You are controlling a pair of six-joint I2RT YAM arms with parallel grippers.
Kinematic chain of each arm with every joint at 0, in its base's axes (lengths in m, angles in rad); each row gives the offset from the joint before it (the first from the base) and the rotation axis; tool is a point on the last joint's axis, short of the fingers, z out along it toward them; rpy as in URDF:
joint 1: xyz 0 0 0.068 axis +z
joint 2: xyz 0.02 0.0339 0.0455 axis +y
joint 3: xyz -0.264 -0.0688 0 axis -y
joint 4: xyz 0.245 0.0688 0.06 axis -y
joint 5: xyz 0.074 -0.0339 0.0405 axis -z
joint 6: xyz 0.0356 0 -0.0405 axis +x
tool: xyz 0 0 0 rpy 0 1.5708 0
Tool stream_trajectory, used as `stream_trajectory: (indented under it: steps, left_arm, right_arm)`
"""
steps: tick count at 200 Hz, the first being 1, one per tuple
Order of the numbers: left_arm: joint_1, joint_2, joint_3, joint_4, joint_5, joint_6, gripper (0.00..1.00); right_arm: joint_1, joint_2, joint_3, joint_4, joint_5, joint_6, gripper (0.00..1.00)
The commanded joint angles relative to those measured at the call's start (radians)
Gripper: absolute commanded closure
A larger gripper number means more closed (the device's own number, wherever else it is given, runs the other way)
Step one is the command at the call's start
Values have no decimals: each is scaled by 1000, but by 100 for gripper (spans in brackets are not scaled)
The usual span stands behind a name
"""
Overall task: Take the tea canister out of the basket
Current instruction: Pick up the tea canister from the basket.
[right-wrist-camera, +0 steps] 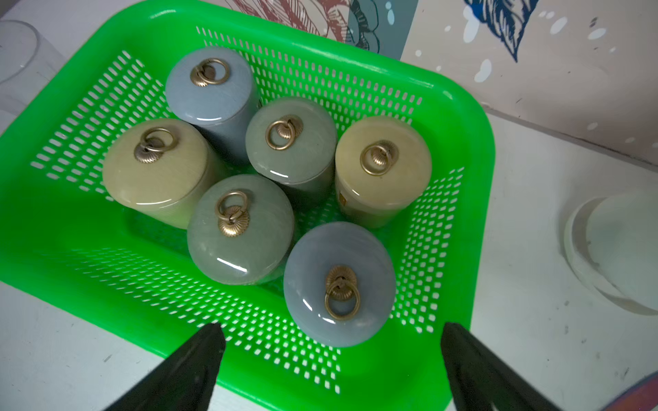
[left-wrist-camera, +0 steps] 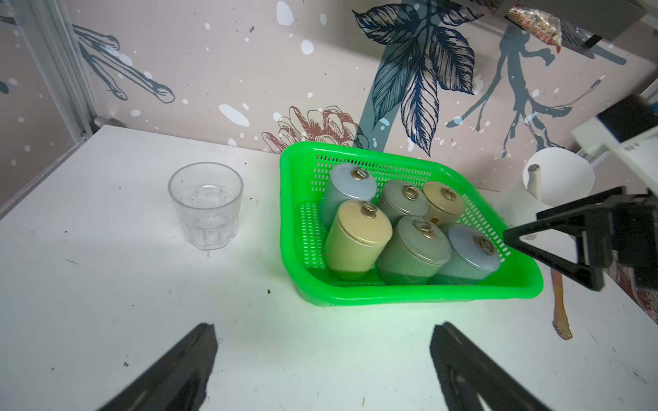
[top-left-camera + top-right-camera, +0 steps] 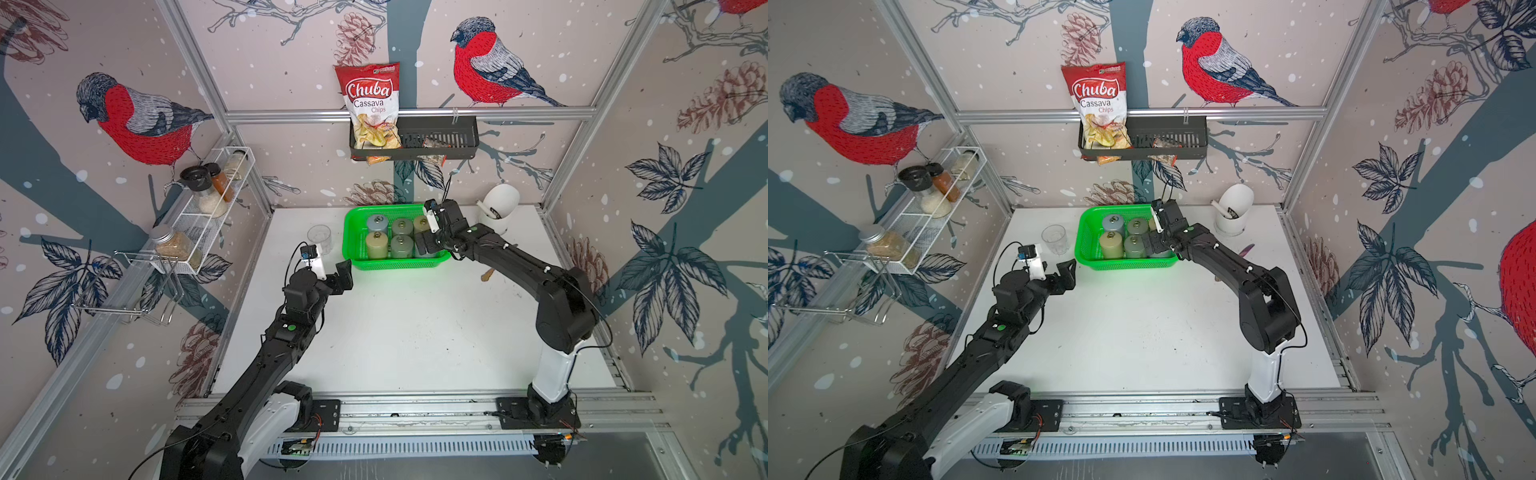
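**A:** Where did the tea canisters sit at that moment?

**B:** All six stood upright inside the basket (image 1: 479,153), in two rows of three, packed close together. None had been lifted out. The blue-grey canister (image 1: 340,284) in the corner nearest the right arm was the closest one to a tool.

**A:** What did they look like?

**B:** Short, glossy cylinders with slightly domed lids, each lid carrying a brass ring pull (image 1: 233,222) at its centre. Two were blue-grey, two sage green and two pale yellow. The sides were smooth, so I judged them slippery to squeeze.

**A:** And the right gripper (image 1: 331,332)?

**B:** Its jaws stood spread wide and empty above the basket's rim at that corner. The blue-grey canister was just ahead of the tips, and nothing touched.

**A:** So which step was it?

**B:** The approach, I'd say; the grasp hadn't begun. The next move called for descending so the jaws straddled that canister's body. They would need to clear the sage-green neighbour close beside it and the basket wall, then close and lift straight up.

**A:** The left gripper (image 2: 324,327)?

**B:** Also spread and empty, over the bare table (image 2: 106,284) just short of the basket. A clear glass (image 2: 205,206) stood beside the basket, and a white cup (image 3: 500,208) stood near the back wall on the right arm's side.
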Motion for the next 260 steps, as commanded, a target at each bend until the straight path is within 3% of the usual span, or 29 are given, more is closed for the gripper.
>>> stream_trajectory:
  steps: [1,72,198,260]
  left_arm:
    - [-24,16,19,9,-14,-9,2]
    - [-99,88,48,3,-51,21,2]
    - [-104,121,78,-11,-62,23,2]
    - [-106,128,90,-24,-71,28,2]
  right_arm:
    - [-4,56,65,-101,-24,-25,0]
    - [-23,193,213,-219,-88,-48,0]
    - [-45,293,265,-232,-71,-84,0]
    - [-40,326,316,-247,-71,-91,5]
